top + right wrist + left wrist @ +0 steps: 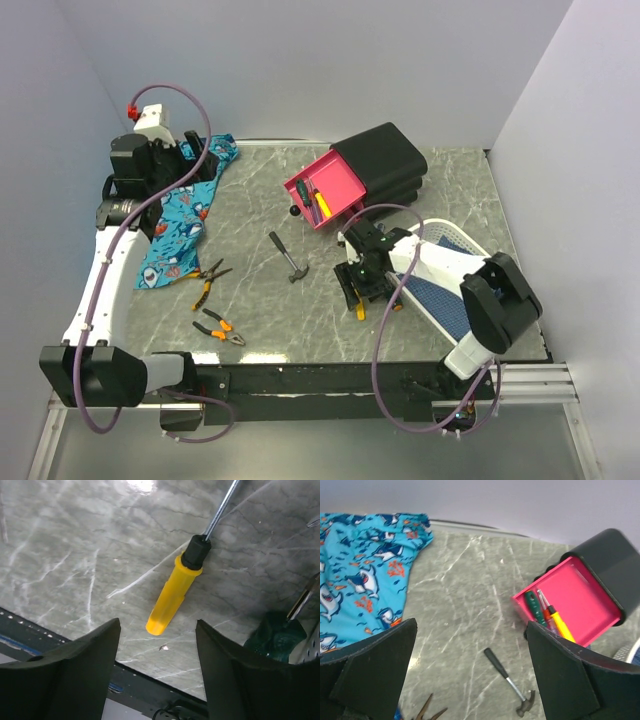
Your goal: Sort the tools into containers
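Observation:
A yellow-handled screwdriver (172,597) lies on the marble table near its front edge. My right gripper (156,628) hovers over the handle's butt end, open, with nothing between its fingers; it also shows from above (362,285). A green screwdriver handle (275,635) lies just right of it. The pink drawer (340,180) stands pulled out of the black cabinet (390,155) and holds green (535,607) and yellow (561,625) screwdrivers. A black-handled hammer (287,257) lies mid-table. Two orange-handled pliers (208,280) (220,328) lie front left. My left gripper (470,630) is open and empty, raised at the back left.
A shark-patterned blue cloth (185,215) is spread at the back left under the left arm. A white perforated basket with a blue mat (455,240) sits at the right beneath the right arm. The black front rail (75,640) runs close under my right gripper.

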### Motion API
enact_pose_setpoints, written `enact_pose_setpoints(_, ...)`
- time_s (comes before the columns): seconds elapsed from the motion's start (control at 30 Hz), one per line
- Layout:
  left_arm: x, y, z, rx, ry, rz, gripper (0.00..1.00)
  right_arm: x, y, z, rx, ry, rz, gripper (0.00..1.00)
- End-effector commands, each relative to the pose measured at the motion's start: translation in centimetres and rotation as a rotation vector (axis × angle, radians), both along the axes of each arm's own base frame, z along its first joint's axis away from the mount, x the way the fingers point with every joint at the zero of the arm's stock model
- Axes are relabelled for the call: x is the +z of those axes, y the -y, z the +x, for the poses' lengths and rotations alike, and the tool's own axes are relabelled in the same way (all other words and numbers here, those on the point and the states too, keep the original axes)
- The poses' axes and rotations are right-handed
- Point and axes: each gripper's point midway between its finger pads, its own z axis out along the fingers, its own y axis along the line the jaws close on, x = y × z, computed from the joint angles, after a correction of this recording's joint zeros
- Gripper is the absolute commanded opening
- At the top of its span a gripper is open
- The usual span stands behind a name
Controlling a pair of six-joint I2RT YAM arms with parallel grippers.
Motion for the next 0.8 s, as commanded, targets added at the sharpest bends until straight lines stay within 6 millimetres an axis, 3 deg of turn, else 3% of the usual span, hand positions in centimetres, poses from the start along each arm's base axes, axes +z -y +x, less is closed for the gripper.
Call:
enact_pose_setpoints(0.0, 1.5, -0.5, -0.6, 0.007, 0.059, 0.032, 0.96, -1.1, 0.1, 0.3, -0.049, -0.026, -0.036, 0.60)
enact_pose_setpoints(0.07, 1.2, -0.4, -0.8, 0.002, 0.055, 0.026, 0.96, -1.3, 0.0, 0.6, -0.047, -0.026, -0.044, 0.51)
enact_pose_setpoints(0.27, 0.6, 0.1, -1.2, -0.010, 0.060, -0.017, 0.96, -2.6, -0.4, 1.6, -0.010, 0.012, -0.086, 0.43)
enact_pose_setpoints(0.37, 1.0, 0.5, -1.4, -0.021, 0.065, -0.045, 0.96, -2.8, -0.6, 1.3, 0.024, 0.016, -0.101, 0.25)
enact_pose_setpoints(0.43, 1.2, 0.7, -1.5, -0.029, 0.067, -0.050, 0.97, -1.0, -1.4, 1.9, 0.050, 0.053, -0.072, 0.09)
enact_pose_setpoints(0.5, 1.6, 0.7, -1.4, -0.027, 0.079, -0.046, 0.96, 1.8, -2.3, 2.8, 0.097, 0.121, -0.013, 0.00)
enact_pose_setpoints(0.63, 1.9, 0.0, -0.3, 0.022, 0.085, -0.062, 0.96, 6.1, -3.1, 2.9, 0.221, 0.233, 0.094, 0.00)
enact_pose_setpoints(0.7, 2.3, 0.3, 0.7, 0.015, 0.089, -0.085, 0.96, 8.0, -3.5, 1.9, 0.341, 0.268, 0.163, 0.00)
enact_pose_setpoints(0.77, 2.1, 0.7, 1.6, 0.002, 0.075, -0.110, 0.97, 9.9, -4.3, 2.3, 0.400, 0.341, 0.219, 0.00)
